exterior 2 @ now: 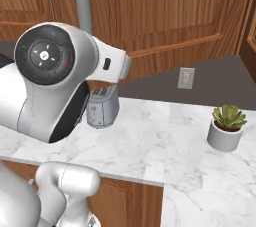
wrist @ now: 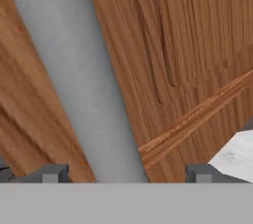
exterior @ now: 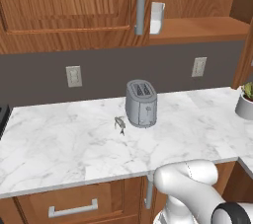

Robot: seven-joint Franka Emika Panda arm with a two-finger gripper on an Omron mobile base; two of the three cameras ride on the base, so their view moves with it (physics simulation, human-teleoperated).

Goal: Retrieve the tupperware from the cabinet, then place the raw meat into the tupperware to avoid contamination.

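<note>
A white marble desk [exterior: 59, 144] with grey veining runs along a dark grey backsplash that carries two pale wall outlets [exterior: 73, 76]. Above it hangs the brown wood cabinet [exterior: 64, 6]; one door stands swung out, and inside, on the open shelf, the tupperware [exterior: 157, 18] sits near the shelf's left end, just beside the door's long grey bar handle [exterior: 141, 2].

On the desk a silver two-slot toaster [exterior: 141, 103] stands upright near the middle. The raw meat [exterior: 120, 124], a tiny greyish-tan lump, lies on the marble just beside the toaster's left foot. A small succulent in a grey pot [exterior 2: 226, 128] stands well apart, toward the right corner. Below the desk edge is a wood drawer with a horizontal grey handle [exterior: 73, 210].

In the hand view the hand [wrist: 126, 173] is released: its two dark fingertips [wrist: 49, 173] stand wide on either side of the bar handle without pressing on it, the panelled door close behind.
</note>
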